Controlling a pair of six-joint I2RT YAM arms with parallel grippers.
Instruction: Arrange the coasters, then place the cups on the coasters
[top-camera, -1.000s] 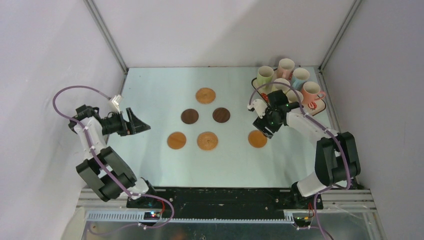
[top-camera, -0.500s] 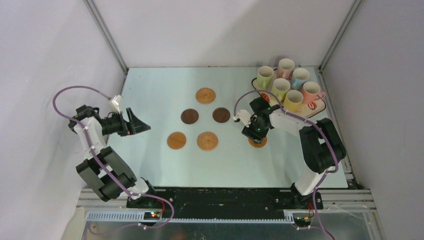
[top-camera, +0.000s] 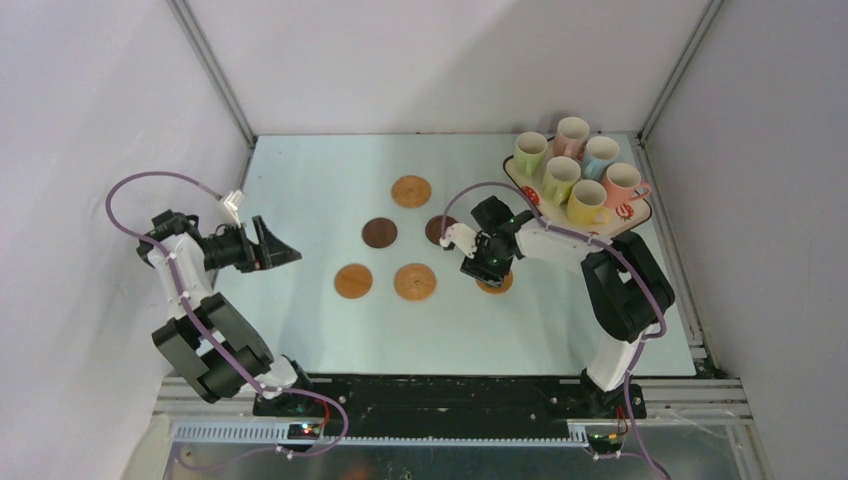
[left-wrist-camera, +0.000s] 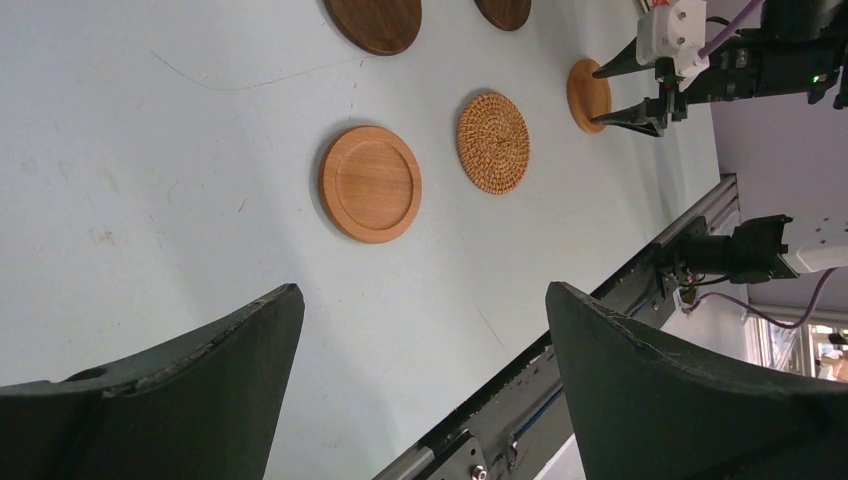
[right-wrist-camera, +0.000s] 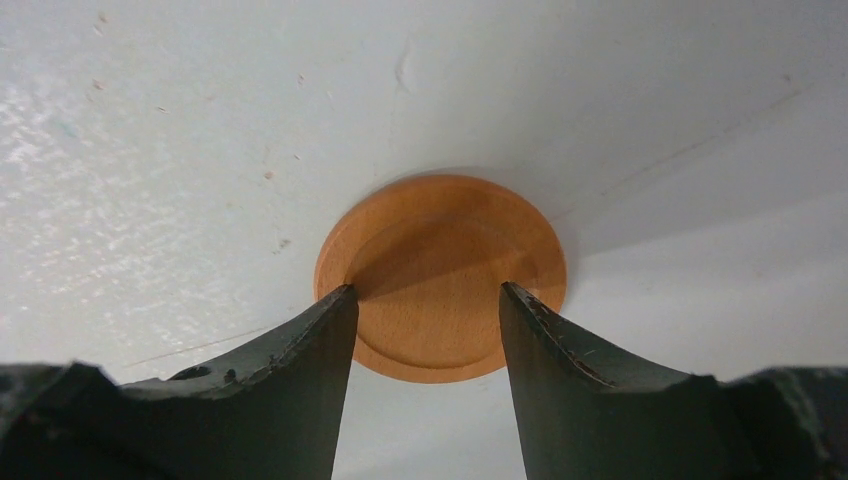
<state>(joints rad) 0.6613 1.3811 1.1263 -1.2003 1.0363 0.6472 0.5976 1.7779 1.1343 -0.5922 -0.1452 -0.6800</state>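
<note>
1. The right gripper stands at centre right of the top view, tipped down onto a smooth tan coaster. In the right wrist view its jaws stand apart and clamp nothing, and both fingertips rest on the coaster's upper face, inside its rim
2. That coaster lies flat on the table, level with a woven coaster and a second smooth coaster to its left, with bare table between each
3. Above that row lie the left dark brown coaster and the right dark brown coaster, the latter partly hidden by the right wrist. A far woven coaster lies higher still, apart from all
4. Six cups stand upright and packed together on a tray in the upper right corner, close to the table's far and right edges
5. The left gripper hangs at centre left over the table's left margin, jaws wide and empty, pointing right. A broad bare strip separates it from the nearest coaster
6. Open room: the whole lower band between the near row and the black rail, and the upper left corner of the table
7. The tray's red prints are too small to read, and a small green light shows on the right wrist
8. The table is pale blue-green with fine scratches and specks. White walls close in three sides, with metal posts at the far corners
</note>
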